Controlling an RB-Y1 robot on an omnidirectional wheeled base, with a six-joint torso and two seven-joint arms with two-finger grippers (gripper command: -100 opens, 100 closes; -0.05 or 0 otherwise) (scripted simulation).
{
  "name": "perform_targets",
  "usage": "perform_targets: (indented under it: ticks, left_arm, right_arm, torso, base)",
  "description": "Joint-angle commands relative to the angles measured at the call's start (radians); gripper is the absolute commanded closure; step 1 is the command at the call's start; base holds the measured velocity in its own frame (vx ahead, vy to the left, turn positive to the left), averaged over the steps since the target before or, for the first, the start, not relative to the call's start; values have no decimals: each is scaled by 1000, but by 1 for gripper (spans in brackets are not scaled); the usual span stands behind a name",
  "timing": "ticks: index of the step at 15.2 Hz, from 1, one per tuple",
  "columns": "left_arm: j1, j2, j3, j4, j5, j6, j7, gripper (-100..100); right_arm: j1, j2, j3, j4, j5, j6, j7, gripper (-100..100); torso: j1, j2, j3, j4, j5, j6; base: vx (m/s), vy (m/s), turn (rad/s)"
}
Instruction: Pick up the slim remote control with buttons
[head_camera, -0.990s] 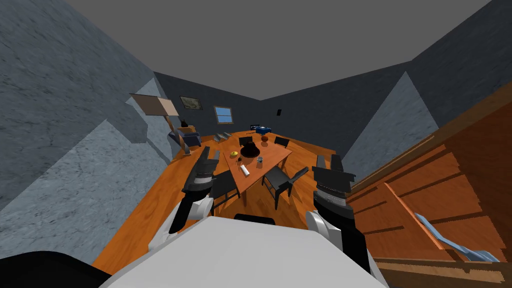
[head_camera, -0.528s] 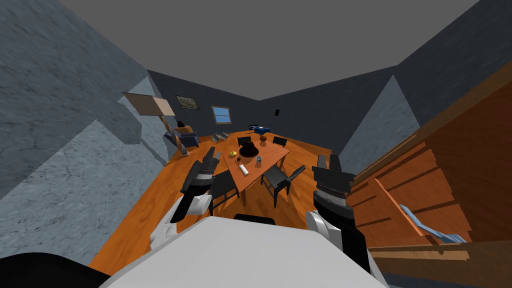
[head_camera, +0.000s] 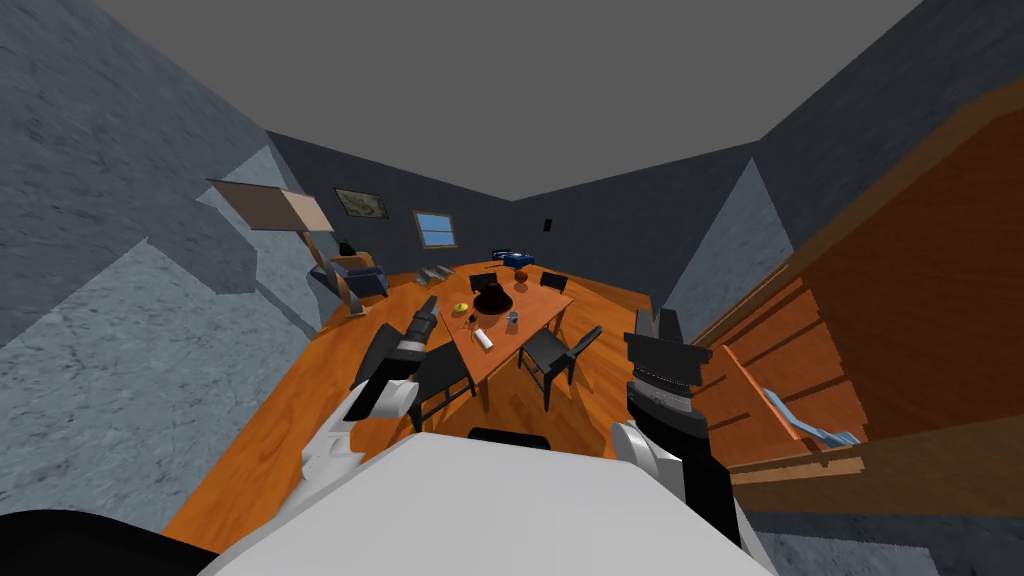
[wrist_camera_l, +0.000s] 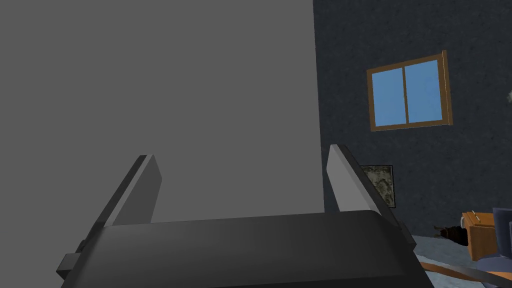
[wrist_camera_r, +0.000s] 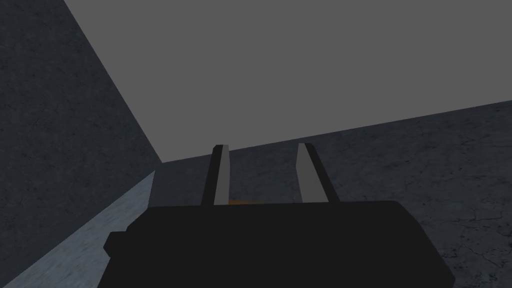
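Left gripper (wrist_camera_l: 245, 192) and right gripper (wrist_camera_r: 265, 175), fingers apart on both, raised well short of the wooden table (head_camera: 532, 316).

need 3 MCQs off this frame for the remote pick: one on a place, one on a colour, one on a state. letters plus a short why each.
1. The slim white remote lies:
A) on the floor
B) on the wooden table
C) on a chair seat

2. The panes of the window on the far wall are:
A) blue
B) white
C) green

3. The left pincer is:
A) shut on the remote
B) shut, empty
C) open, holding nothing

Key:
1 B: the head view shows it flat on the tabletop, towards the near end.
2 A: both panes are blue inside a brown frame.
3 C: its two fingers stand wide apart with nothing between them.
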Motion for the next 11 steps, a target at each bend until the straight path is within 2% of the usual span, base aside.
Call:
perform_targets:
  ticks: [1,2,4,5,7,8,10,11]
  left_arm:
    - [-11,13,7,28,10,26,-16,-100]
    - [-32,41,21,65,34,67,-55,-100]
    - [-32,41,21,65,34,82,-55,-100]
    - [-54,69,35,105,60,117,-95,-100]
    - [-54,69,35,105,60,140,-95,-100]
    - [-76,96,49,148,86,170,-136,-100]
    - [-76,96,49,148,86,200,-136,-100]
    - [-98,123,63,192,113,226,-178,-100]
  right_arm:
    - [0,0,0,0,0,0,0,0]
    - [0,0,0,0,0,0,0,0]
    - [0,0,0,0,0,0,0,0]
    - [0,0,0,0,0,0,0,0]
    - [0,0,0,0,0,0,0,0]
    - [0,0,0,0,0,0,0,0]
    - [0,0,0,0,0,0,0,0]
    - [0,0,0,0,0,0,0,0]
  torso:
    - [0,0,0,0,0,0]
    - [0,0,0,0,0,0]
    - [0,-1,0,0,0,0]
    - [0,-1,0,0,0,0]
    - [0,-1,-1,0,0,0]
    - [0,-1,-1,0,0,0]
    - [0,-1,-1,0,0,0]
    - [0,-1,-1,0,0,0]
  base:
    - [-15,-3,-28]
    - [-11,-8,-102]
    - [-7,-6,-72]
    - [-7,-11,-102]
    - [-5,-10,-89]
    - [-3,-13,-116]
    - [-1,-9,-85]
    - [3,-12,-108]
